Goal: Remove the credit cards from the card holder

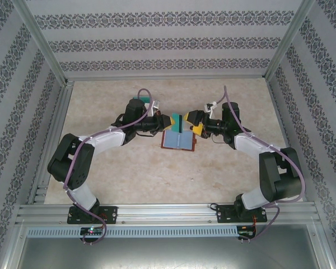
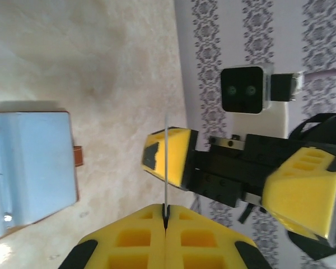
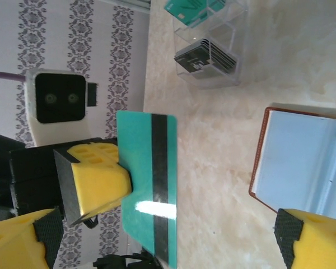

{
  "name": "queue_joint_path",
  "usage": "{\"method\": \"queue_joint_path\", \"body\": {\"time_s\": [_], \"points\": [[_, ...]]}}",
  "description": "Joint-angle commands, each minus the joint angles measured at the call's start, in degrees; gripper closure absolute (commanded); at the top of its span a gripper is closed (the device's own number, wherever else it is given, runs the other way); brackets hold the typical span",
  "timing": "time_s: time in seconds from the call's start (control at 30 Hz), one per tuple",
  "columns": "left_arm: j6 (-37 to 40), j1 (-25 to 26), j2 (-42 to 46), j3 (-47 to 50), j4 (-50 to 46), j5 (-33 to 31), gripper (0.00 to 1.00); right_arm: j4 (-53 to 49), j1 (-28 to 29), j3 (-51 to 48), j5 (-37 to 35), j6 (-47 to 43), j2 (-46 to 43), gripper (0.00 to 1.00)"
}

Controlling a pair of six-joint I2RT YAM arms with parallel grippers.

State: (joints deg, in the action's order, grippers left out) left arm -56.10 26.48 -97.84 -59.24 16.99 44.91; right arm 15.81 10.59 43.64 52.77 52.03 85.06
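Holder (image 1: pixel 177 140) beside left gripper (image 1: pixel 168 120) with card (image 1: pixel 176 121)

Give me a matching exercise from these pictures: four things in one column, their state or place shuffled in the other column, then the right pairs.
Things:
1. teal card
2. card holder
3. right tool
4. clear box

States:
A. open, fingers apart
B. has dark cards inside
C. lying open on the table
D. pinched in the shut left tool

Pairs: 1-D, 2-C, 3-A, 4-B
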Motion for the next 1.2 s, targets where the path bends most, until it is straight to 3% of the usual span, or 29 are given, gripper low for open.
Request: {"method": "queue_joint_path", "body": {"time_s": [0.0,0.1,0.2,0.33,0.43,0.7,0.83,0.93,1.17], "points": [[17.58,-0.90,3.58,-7.02,-21.78,-5.41,1.00,-6.02,-0.52,-0.19,-3.79,-5.17,-3.91,0.02],[26.31,-0.87,4.40,-12.58,-35.52,-13.30,1.00,-11.48,0.04,0.78,-6.73,-8.59,-6.06,0.02],[32.05,-0.86,5.09,-16.28,-43.46,-21.23,1.00,-14.24,1.17,0.92,-10.45,-10.74,-8.33,0.02],[41.73,-0.89,6.07,-19.18,-48.90,-29.56,1.00,-15.20,2.75,0.67,-14.16,-12.10,-10.19,0.02],[52.04,-0.75,7.95,-18.49,-47.67,-35.45,1.00,-15.07,3.72,0.33,-16.14,-12.85,-11.45,0.02],[88.39,-0.43,17.46,-4.59,-29.95,-35.77,1.00,-13.49,5.32,-2.16,-22.08,-17.48,-18.00,0.02],[100.75,-0.72,13.42,-9.12,-35.57,-38.73,1.00,-13.27,5.49,-4.11,-24.57,-19.05,-21.81,0.02],[109.22,-0.95,10.94,-10.12,-34.41,-40.59,1.00,-13.34,5.49,-5.03,-25.33,-19.34,-23.79,0.02],[120.25,-5.64,2.96,-16.23,-33.53,-38.11,1.00,-13.20,5.80,-6.24,-25.92,-18.42,-25.54,0.02]]}}
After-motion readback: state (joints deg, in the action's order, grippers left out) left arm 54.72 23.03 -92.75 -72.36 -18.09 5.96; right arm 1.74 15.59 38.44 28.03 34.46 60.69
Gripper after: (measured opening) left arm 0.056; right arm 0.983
